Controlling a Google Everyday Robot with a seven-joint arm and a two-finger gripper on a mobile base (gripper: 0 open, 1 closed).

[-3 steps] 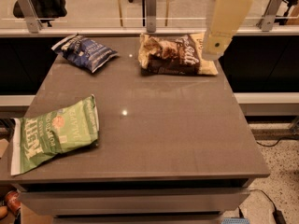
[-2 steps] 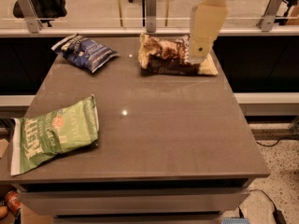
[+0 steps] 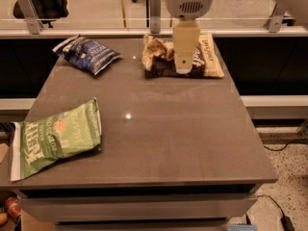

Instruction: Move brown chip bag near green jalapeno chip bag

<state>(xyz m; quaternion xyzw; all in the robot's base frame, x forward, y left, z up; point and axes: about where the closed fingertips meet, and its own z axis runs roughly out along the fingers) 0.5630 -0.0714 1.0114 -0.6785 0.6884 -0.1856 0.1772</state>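
The brown chip bag (image 3: pixel 161 57) lies flat at the far right of the grey table (image 3: pixel 159 129), dark brown in the middle with tan ends. The green jalapeno chip bag (image 3: pixel 57 136) lies at the near left edge, partly hanging over it. My gripper (image 3: pixel 185 66) hangs down from the white wrist housing at the top and stands over the middle of the brown bag, hiding part of it. It does not touch the bag.
A dark blue chip bag (image 3: pixel 86 54) lies at the far left of the table. A glass rail with metal posts (image 3: pixel 155 6) runs behind the table. Floor and a cable show at the right (image 3: pixel 284 143).
The arm has swung left from the brown bag's right end to over its middle. The bags have not moved.
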